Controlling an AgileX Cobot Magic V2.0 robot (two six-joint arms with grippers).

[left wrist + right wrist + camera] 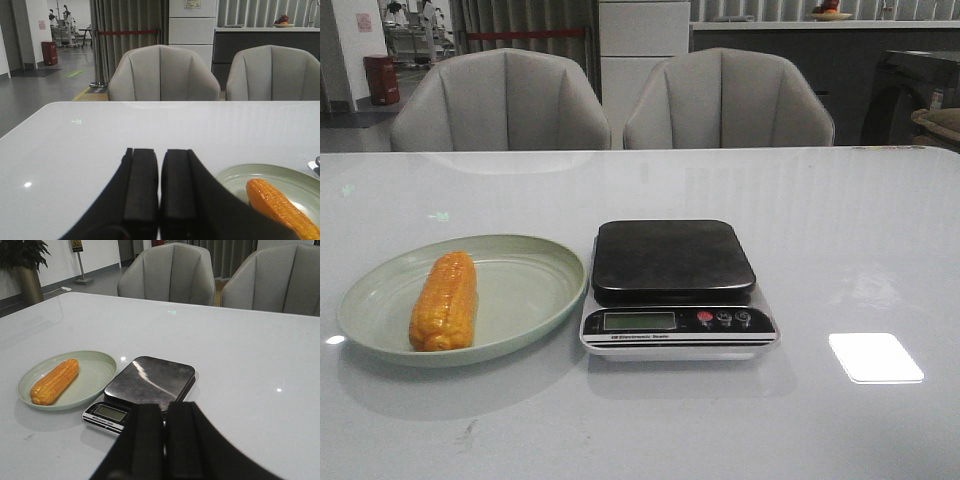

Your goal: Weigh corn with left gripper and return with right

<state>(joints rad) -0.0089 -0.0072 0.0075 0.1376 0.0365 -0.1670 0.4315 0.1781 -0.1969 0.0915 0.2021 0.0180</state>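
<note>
One corn [444, 300], orange-yellow, lying on one pale green plate [525, 290], left of centre on the plate floor. One kitchen scale [675, 290] just beside the plate on its right, near rims almost touching; dark steel platform bare, one grey display and three small buttons along the front edge. One white table [840, 240] bearing all of it. Two grey chairs [500, 100] behind the far edge.

Two grippers, neither in the front view. Left gripper [159, 200]: two flat black fingers nearly closed, only a narrow gap between them, nothing held; hanging over bare table just short of the plate. Right gripper [164, 440]: same, fingers nearly closed, empty; positioned short of the scale, on its near side.

Hidden or cut off: in the left wrist view, near end of the corn [282, 209] cropped by the picture edge, part of the plate [250, 175] covered by the finger. In the right wrist view, front right corner of the scale [145, 390] masked by the fingers. Display reading illegible. Lettering under the display too small to read.

Corn long axis: running near to far, tilted slightly rightward at the far end. Which end is tip or stalk not discernible.
</note>
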